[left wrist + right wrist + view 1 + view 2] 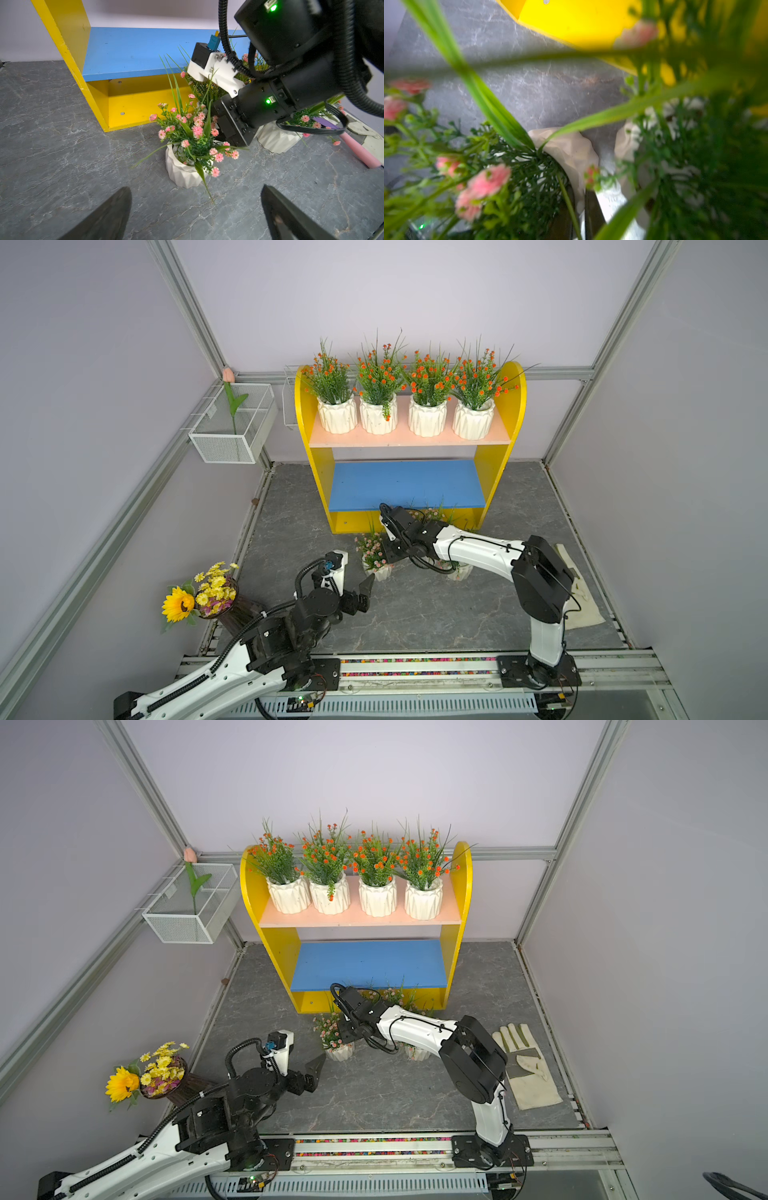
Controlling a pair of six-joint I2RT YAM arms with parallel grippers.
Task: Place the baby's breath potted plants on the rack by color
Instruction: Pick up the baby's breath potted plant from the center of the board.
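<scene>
Several orange-bloom baby's breath potted plants [426,398] stand in a row on the rack's [320,472] pink upper board [407,439]. The blue lower board [407,485] is bare. On the floor in front of the rack stand pink-bloom potted plants. My right gripper [584,209] is shut on the rim of the front one [376,568] [182,172] [571,149]. Another pink-bloom pot [459,571] [276,141] sits under my right arm, and more pink sprigs [432,514] show behind it. My left gripper [365,593] [195,207] hangs open and empty, short of the front pot.
A sunflower bouquet in a dark vase [199,597] stands at the front left. A white wire basket [232,439] with a tulip hangs on the left wall, and a second basket [289,402] hangs behind the rack. A work glove [528,1069] lies at the right.
</scene>
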